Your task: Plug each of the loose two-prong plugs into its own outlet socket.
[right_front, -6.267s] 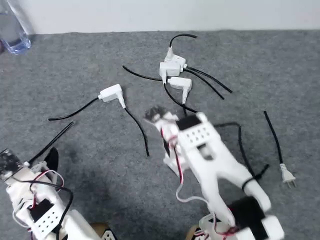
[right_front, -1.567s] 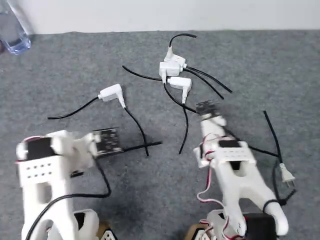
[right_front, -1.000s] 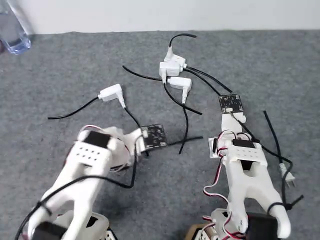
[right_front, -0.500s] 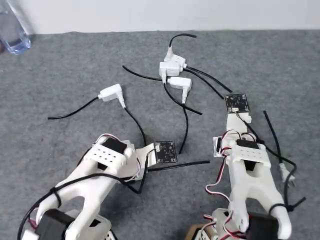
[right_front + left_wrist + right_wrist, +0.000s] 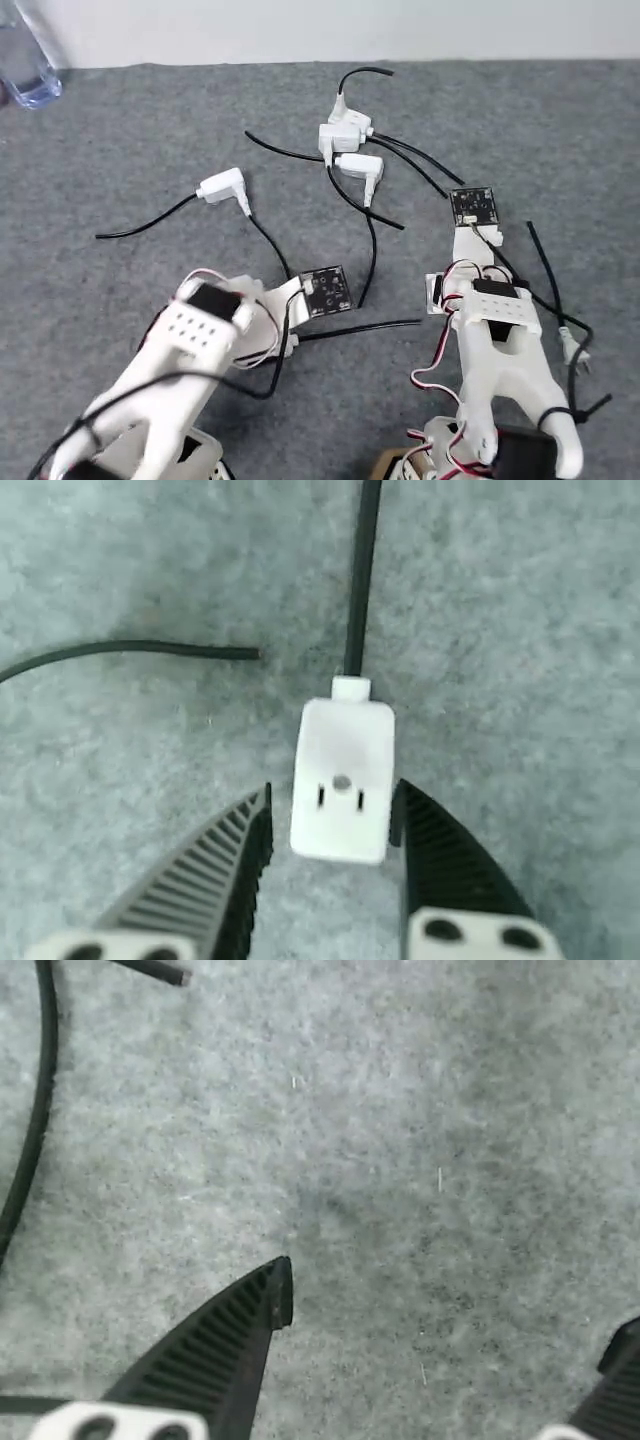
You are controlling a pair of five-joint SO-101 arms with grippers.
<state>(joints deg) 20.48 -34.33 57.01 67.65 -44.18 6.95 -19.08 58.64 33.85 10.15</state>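
Note:
A white outlet socket (image 5: 342,750) with two slots and a black cord sits between the fingers of my left gripper (image 5: 332,790), which stand close against its sides. In the high view the left arm's wrist (image 5: 260,342) is at the middle front, and the socket's cord (image 5: 365,328) trails off to the right. My right gripper (image 5: 455,1295) is wide open over bare carpet, its wrist (image 5: 472,205) at the right. A loose two-prong plug (image 5: 570,345) lies at the right edge, beside the right arm.
A white connector (image 5: 222,186) on a black cord lies at the left middle. A cluster of white connectors (image 5: 345,133) and another white one (image 5: 360,166) lie at the back centre, with black cords spreading out. A clear bottle (image 5: 25,60) stands at the back left corner.
My left arm has swung from the front left to the middle, dragging the black cord along. My right arm has moved from the centre to the right and has held still lately.

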